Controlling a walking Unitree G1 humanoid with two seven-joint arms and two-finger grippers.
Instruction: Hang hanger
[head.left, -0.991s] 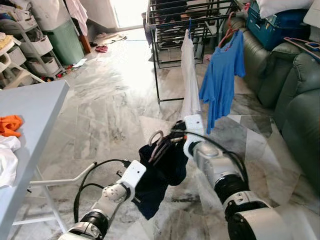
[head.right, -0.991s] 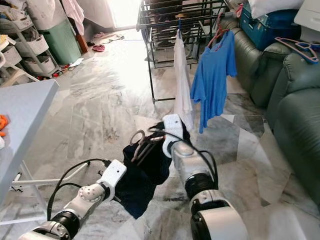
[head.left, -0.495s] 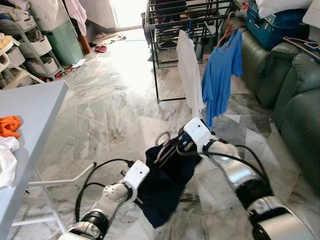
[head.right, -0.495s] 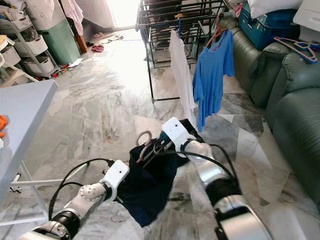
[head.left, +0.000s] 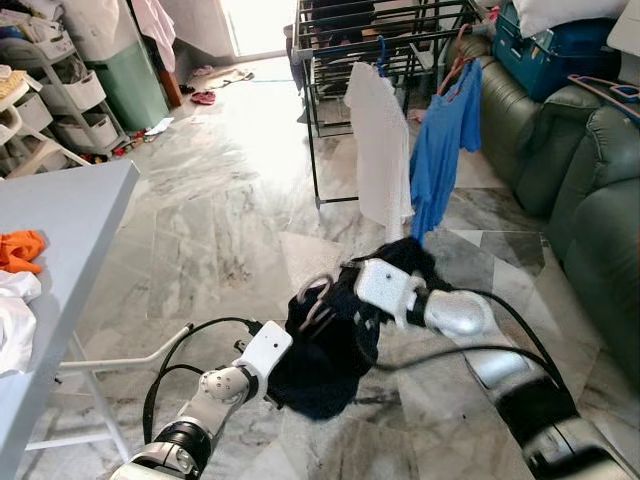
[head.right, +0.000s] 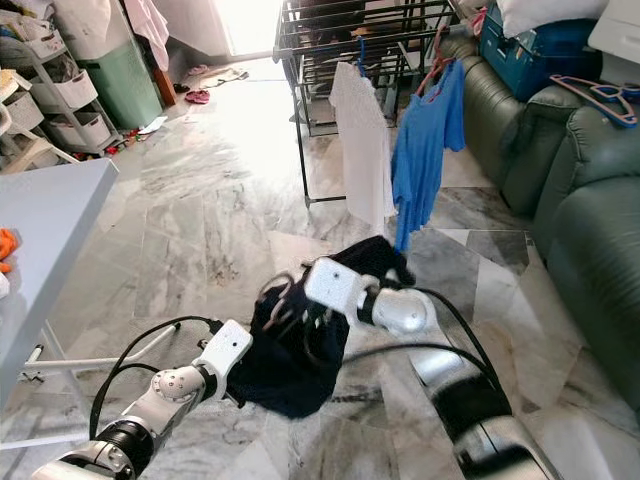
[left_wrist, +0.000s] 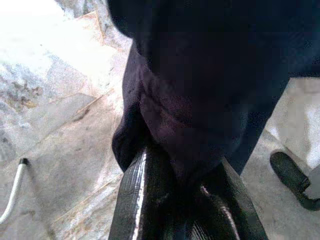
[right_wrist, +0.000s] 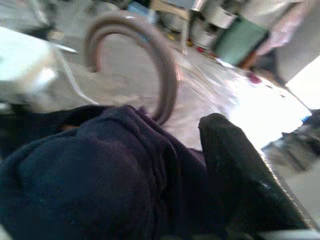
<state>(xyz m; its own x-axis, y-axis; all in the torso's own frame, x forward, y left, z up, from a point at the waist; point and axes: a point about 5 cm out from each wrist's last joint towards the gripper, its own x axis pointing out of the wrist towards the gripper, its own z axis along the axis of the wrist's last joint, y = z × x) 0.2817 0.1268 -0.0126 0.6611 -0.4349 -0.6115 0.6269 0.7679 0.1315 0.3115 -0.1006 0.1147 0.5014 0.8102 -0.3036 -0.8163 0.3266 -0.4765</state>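
1. Marble-tiled floor (head.left: 220, 210); grey table (head.left: 70, 215) at the robot's left, green sofa (head.left: 590, 190) at its right, black drying rack (head.left: 370, 50) ahead.
2. Two garments are hung on the rack: one white shirt (head.left: 380, 150), one blue shirt (head.left: 440, 145).
3. One dark garment (head.left: 335, 345) on one hanger (head.left: 313, 292) is between both grippers.
4. Left gripper (left_wrist: 182, 185) is clenched on the garment's lower hem, cloth pinched between its fingers.
5. Right gripper (head.left: 345, 300) is open at the garment's top; the hanger hook sticks out just beyond its fingertips.
6. One orange cloth (head.left: 20, 250) lies on the table.
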